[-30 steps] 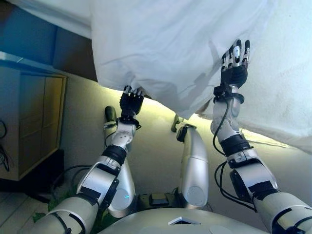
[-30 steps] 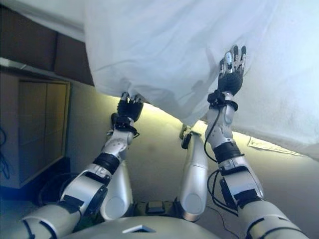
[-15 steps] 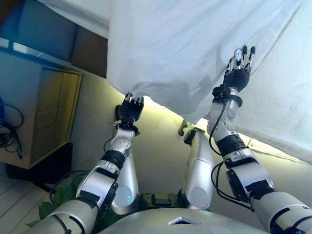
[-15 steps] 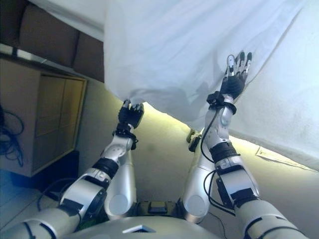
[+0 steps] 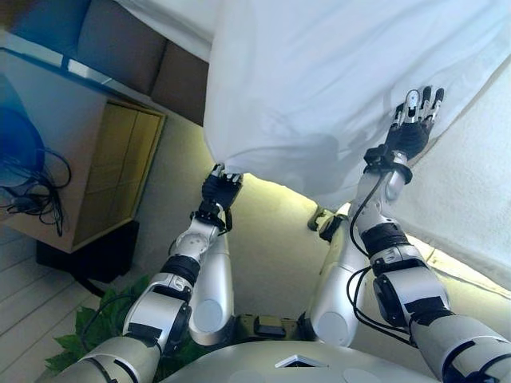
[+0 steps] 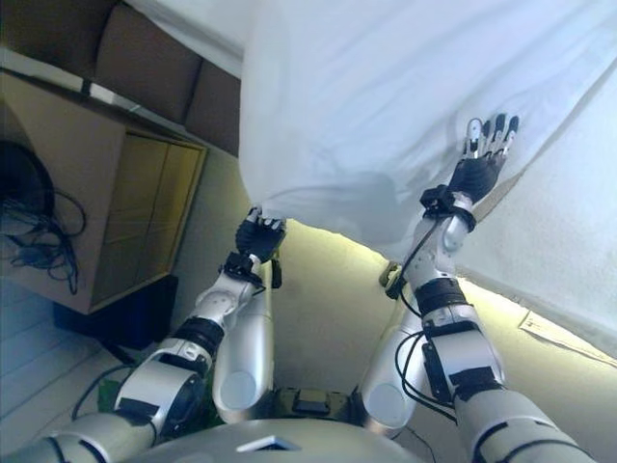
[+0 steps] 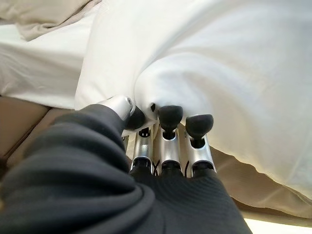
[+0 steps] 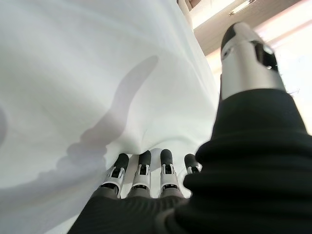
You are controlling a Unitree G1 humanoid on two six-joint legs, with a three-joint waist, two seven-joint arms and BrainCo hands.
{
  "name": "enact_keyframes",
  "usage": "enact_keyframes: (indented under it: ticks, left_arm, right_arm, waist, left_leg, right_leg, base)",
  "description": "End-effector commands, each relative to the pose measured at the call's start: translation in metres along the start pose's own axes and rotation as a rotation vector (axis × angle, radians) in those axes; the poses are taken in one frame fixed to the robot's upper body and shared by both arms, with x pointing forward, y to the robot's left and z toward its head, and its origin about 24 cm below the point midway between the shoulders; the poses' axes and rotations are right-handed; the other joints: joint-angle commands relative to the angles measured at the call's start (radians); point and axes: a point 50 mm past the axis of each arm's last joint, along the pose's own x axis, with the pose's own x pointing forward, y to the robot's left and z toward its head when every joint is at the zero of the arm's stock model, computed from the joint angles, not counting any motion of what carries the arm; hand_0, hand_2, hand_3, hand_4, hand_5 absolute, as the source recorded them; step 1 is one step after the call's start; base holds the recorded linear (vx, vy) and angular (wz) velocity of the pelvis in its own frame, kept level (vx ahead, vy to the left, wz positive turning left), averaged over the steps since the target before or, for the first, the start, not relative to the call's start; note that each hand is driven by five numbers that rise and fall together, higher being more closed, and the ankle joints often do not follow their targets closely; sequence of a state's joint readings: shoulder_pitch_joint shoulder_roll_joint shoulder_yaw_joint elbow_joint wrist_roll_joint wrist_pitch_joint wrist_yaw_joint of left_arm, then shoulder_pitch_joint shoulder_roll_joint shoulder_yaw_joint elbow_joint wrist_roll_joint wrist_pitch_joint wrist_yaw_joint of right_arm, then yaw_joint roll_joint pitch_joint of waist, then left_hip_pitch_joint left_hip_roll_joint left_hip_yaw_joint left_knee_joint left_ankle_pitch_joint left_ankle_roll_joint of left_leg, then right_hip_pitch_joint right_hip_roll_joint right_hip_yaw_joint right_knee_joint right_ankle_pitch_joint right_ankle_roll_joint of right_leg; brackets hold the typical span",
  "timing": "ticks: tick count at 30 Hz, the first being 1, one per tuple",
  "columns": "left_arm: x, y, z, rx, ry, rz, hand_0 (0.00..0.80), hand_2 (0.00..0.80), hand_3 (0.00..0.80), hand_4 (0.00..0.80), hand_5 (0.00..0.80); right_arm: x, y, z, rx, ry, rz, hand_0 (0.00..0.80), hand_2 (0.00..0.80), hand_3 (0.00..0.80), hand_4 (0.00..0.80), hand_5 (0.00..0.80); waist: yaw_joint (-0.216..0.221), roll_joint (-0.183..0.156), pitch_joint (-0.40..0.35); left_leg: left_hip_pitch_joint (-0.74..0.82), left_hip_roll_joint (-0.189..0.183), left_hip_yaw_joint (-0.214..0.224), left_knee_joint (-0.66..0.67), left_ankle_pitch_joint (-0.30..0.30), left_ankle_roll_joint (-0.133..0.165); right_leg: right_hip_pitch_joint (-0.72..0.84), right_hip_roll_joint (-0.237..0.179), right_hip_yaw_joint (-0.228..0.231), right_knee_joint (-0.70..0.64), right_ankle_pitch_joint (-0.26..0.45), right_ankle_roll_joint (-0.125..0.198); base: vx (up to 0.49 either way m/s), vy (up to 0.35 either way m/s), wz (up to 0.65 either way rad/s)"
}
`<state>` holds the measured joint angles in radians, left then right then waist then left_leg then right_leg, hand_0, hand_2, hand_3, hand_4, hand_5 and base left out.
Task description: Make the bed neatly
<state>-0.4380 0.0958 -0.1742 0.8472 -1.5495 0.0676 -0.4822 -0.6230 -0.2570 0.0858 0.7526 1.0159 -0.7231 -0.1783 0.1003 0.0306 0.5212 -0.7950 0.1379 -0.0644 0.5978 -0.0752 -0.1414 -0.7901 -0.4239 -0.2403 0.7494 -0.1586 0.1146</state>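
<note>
A white duvet (image 5: 319, 72) hangs down over the side of the bed. My left hand (image 5: 221, 191) is at its lower corner. In the left wrist view the thumb and curled fingers (image 7: 170, 117) pinch a fold of the duvet (image 7: 234, 73). My right hand (image 5: 409, 137) is higher and to the right, with its fingers straight and laid flat against the duvet. The right wrist view shows its fingers (image 8: 141, 165) pressing into the cloth (image 8: 73, 73), with the thumb (image 8: 246, 53) apart from them.
A wooden cabinet (image 5: 96, 152) stands at the left with loose cables (image 5: 32, 191) on it. The brown bed base (image 5: 152, 56) shows behind it. More white bedding (image 5: 479, 199) hangs at the right. A green plant (image 5: 80, 351) is at the lower left.
The camera has swung, so the whole scene sits further right. My left hand still holds the duvet corner. My right hand stays flat on the cloth, in nearly the same place.
</note>
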Motion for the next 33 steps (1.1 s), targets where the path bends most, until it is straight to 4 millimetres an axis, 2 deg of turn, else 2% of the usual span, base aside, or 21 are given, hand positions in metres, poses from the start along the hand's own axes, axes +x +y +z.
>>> enact_keyframes:
  ticks: [1, 2, 3, 13, 20, 23, 27, 28, 33]
  left_arm:
    - [-0.035, 0.028, 0.018, 0.019, -0.051, 0.064, 0.8, 0.8, 0.8, 0.8, 0.8]
    - [-0.032, 0.025, 0.015, 0.037, -0.028, 0.051, 0.42, 0.42, 0.42, 0.42, 0.42]
    - [-0.03, 0.022, 0.013, 0.057, -0.004, 0.048, 0.0, 0.0, 0.0, 0.0, 0.0]
    - [-0.034, 0.027, 0.014, 0.128, 0.059, 0.132, 0.0, 0.0, 0.0, 0.0, 0.0]
    - [-0.052, 0.042, 0.022, 0.13, 0.062, 0.222, 0.0, 0.0, 0.0, 0.0, 0.0]
    - [-0.056, 0.043, 0.027, 0.178, 0.074, 0.226, 0.0, 0.0, 0.0, 0.0, 0.0]
    - [-0.053, 0.031, 0.029, 0.283, 0.122, 0.164, 0.0, 0.0, 0.0, 0.0, 0.0]
    - [-0.053, 0.028, 0.029, 0.307, 0.131, 0.15, 0.0, 0.0, 0.0, 0.0, 0.0]
    - [-0.066, 0.028, 0.027, 0.413, 0.156, 0.154, 0.0, 0.0, 0.0, 0.0, 0.0]
  right_arm:
    - [0.015, -0.011, 0.034, 0.005, -0.155, 0.016, 0.0, 0.0, 0.0, 0.0, 0.0]
    - [0.016, -0.011, 0.034, 0.011, -0.156, 0.014, 0.0, 0.0, 0.0, 0.0, 0.0]
    - [0.016, -0.012, 0.035, 0.017, -0.155, 0.011, 0.0, 0.0, 0.0, 0.0, 0.0]
    - [0.014, -0.023, 0.037, 0.048, -0.143, -0.013, 0.0, 0.0, 0.0, 0.0, 0.0]
    - [0.004, -0.038, 0.033, 0.019, -0.126, -0.077, 0.0, 0.0, 0.0, 0.0, 0.0]
    - [-0.004, -0.05, 0.03, -0.019, -0.101, -0.119, 0.0, 0.0, 0.0, 0.0, 0.0]
    - [-0.019, -0.074, 0.025, -0.095, -0.049, -0.167, 0.0, 0.0, 0.0, 0.0, 0.0]
    - [-0.023, -0.079, 0.024, -0.116, -0.035, -0.175, 0.0, 0.0, 0.0, 0.0, 0.0]
    - [-0.055, -0.111, 0.01, -0.239, 0.132, -0.179, 0.0, 0.0, 0.0, 0.0, 0.0]
  waist:
    - [0.039, 0.048, -0.001]
    - [0.04, 0.045, -0.001]
    - [0.04, 0.042, -0.001]
    - [0.043, 0.036, -0.002]
    - [0.06, 0.031, -0.059]
    - [0.064, 0.026, -0.1]
    - [0.072, 0.014, -0.169]
    - [0.072, 0.011, -0.182]
    - [0.068, -0.003, -0.301]
  left_leg:
    - [-0.053, -0.02, 0.029, 0.023, 0.015, 0.101]
    - [-0.053, -0.02, 0.029, 0.023, 0.015, 0.102]
    - [-0.05, -0.021, 0.029, 0.022, 0.015, 0.103]
    - [0.063, -0.022, 0.035, -0.055, 0.041, 0.095]
    - [0.208, -0.02, 0.037, -0.168, 0.059, 0.077]
    - [0.284, -0.02, 0.046, -0.236, 0.071, 0.071]
    - [0.399, -0.017, 0.059, -0.33, 0.081, 0.063]
    - [0.412, -0.023, 0.064, -0.351, 0.107, 0.07]
    - [0.584, -0.003, 0.106, -0.476, 0.113, 0.067]
  right_leg:
    - [-0.004, -0.027, 0.01, -0.033, 0.068, 0.035]
    - [-0.002, -0.026, 0.008, -0.034, 0.07, 0.036]
    - [0.003, -0.025, 0.006, -0.035, 0.074, 0.036]
    - [0.121, -0.011, -0.023, -0.115, 0.103, 0.047]
    - [0.29, 0.006, -0.07, -0.247, 0.133, 0.054]
    - [0.375, 0.02, -0.086, -0.32, 0.147, 0.058]
    - [0.51, 0.046, -0.115, -0.448, 0.179, 0.065]
    - [0.529, 0.047, -0.129, -0.481, 0.208, 0.056]
    - [0.685, 0.081, -0.127, -0.606, 0.23, 0.071]
  base:
    - [0.001, -0.057, 0.0]
    - [0.009, -0.063, 0.01]
    - [0.016, -0.058, 0.02]
    - [0.037, -0.035, 0.03]
    - [0.11, -0.03, 0.11]
    - [0.143, 0.002, 0.09]
    - [0.132, 0.017, 0.15]
    - [0.1, 0.075, 0.12]
    - [0.238, 0.084, 0.09]
